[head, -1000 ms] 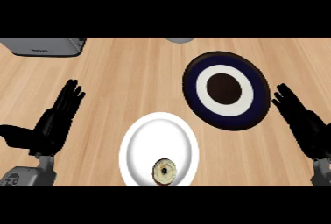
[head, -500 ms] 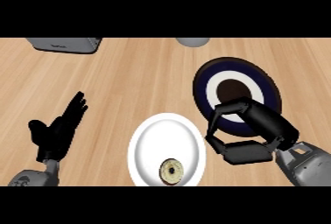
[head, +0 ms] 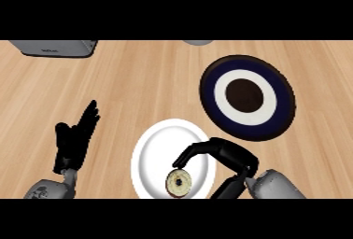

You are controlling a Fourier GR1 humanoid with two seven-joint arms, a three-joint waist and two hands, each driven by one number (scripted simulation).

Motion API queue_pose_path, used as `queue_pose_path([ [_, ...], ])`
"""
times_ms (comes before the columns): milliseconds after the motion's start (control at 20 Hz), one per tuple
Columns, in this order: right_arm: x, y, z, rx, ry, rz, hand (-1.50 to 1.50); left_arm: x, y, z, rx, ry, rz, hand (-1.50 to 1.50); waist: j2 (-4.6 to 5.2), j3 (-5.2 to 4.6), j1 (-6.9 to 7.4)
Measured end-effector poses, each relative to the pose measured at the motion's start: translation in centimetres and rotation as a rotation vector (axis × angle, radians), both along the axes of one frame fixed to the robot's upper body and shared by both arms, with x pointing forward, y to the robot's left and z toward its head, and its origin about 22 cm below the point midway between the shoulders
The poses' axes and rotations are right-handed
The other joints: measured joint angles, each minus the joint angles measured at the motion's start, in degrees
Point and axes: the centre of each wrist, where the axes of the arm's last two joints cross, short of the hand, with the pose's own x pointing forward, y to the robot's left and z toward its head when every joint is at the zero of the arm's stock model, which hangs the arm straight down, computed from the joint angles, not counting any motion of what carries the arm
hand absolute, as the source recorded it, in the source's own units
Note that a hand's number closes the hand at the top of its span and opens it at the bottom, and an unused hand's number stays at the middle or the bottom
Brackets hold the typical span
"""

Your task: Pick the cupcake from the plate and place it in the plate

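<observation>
- The cupcake is located on the white plate, near its lower edge.
- The right hand is arched over the cupcake, fingers curled, nothing gripped.
- The left hand is held open, fingers straight, beside the white plate.
- The dark-rimmed plate is positioned upper right; a grey appliance is seen upper left.

One head view looks steeply down on the wooden table, close above it; the forearms enter from the lower edge. The far edge lies at the top; no second view exists.
</observation>
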Motion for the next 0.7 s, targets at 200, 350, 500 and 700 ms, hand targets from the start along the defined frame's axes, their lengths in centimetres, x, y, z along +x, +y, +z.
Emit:
queue_pose_path([
  [200,1.6,0.7,-0.3,-0.086,-0.127,0.155,-1.5,-0.1,-0.5,0.0,0.008,0.012,0.028,0.0,-0.36,-0.09,-0.79],
  [350,3.0,1.0,1.1,-0.191,-0.277,0.2,-1.5,-0.3,-0.3,-0.2,0.009,0.024,0.042,0.0,-0.58,-0.15,-1.31],
  [500,4.0,2.0,2.3,-0.293,-0.402,0.234,-1.5,-0.4,-0.2,-0.3,0.009,0.029,0.05,0.0,-0.71,-0.2,-1.68],
  [700,4.9,4.1,4.0,-0.422,-0.511,0.293,-1.5,-0.8,-0.3,-0.6,0.008,0.034,0.055,0.0,-0.81,-0.24,-2.08],
])
